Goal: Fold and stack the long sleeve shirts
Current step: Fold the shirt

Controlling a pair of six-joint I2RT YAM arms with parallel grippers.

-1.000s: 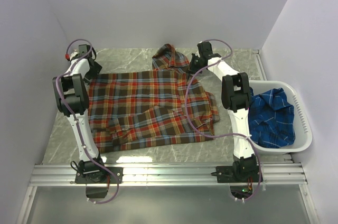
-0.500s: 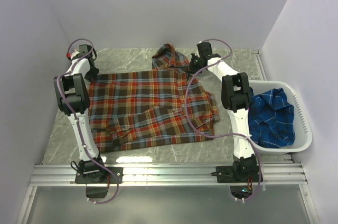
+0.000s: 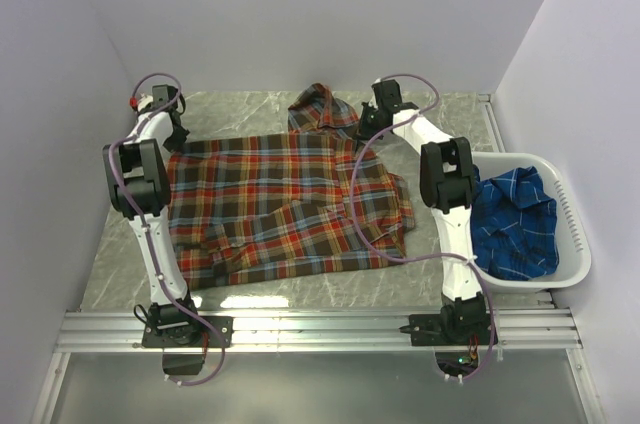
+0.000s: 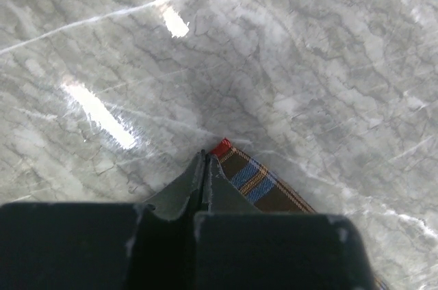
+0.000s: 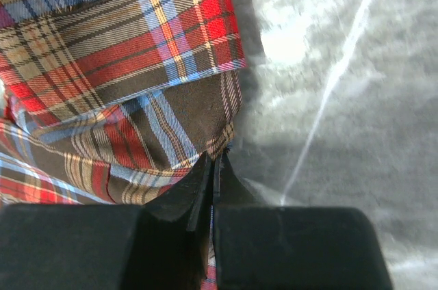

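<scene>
Now pinching far-left corner of red-orange shirt (image 3: 280, 199), spread across surface (image 3: 240, 109), with left fingers (image 4: 179, 193) closed on cloth. Clamping its far-right edge with right fingers (image 5: 194, 193), likewise closed on fabric. Seeing blue shirt (image 3: 515, 224) bunched in white basket (image 3: 572, 229) at right of surface.

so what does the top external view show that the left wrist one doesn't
Only top external: the whole red-orange shirt spread flat, the blue shirt in the white basket, and the right gripper at the red-orange shirt's far right corner. Only left wrist: the left gripper up close, shut on a corner of that shirt. Both: the red-orange shirt, the left gripper and the marble table.
</scene>
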